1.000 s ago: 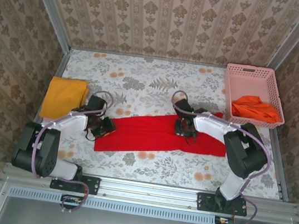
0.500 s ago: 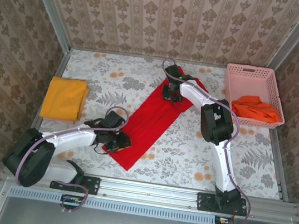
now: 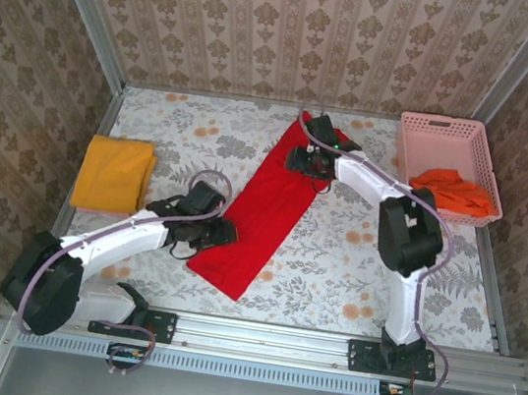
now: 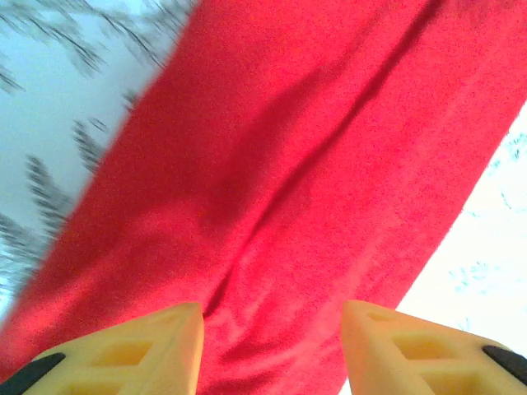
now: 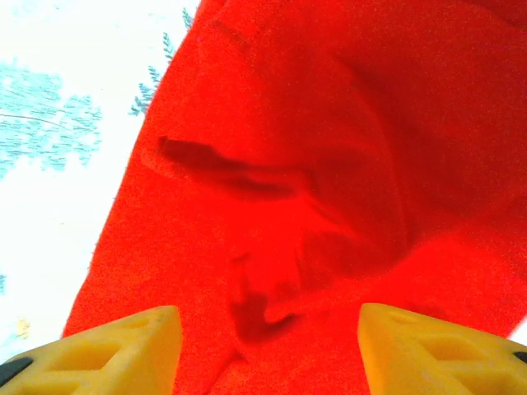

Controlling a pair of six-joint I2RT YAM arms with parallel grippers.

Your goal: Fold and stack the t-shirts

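Since a second ago your red t-shirt (image 3: 268, 203) has swung from lying almost crosswise in front of the arms to a steep diagonal. It is now a long folded strip on the floral table (image 3: 352, 270), with its near end left of centre close to the front rail and its far end up by the back wall. Your right gripper (image 3: 307, 159) has travelled with that far end, the arm now stretched well out. Your left gripper (image 3: 214, 233) sits at the strip's left edge, near its lower end.

In the left wrist view the yellow fingers (image 4: 123, 350) stand apart over the red cloth. Cloth shows between and beyond them with one soft crease, and nothing is pinched. In the right wrist view the fingers (image 5: 107, 346) are likewise spread wide above a rumpled, shadowed patch of the same shirt, holding nothing.

Your mustard-yellow t-shirt (image 3: 113, 173) lies folded at the table's left side, well apart from the red one. Your orange t-shirt (image 3: 454, 191) is bunched inside the pink basket (image 3: 444, 122) at the far right corner.
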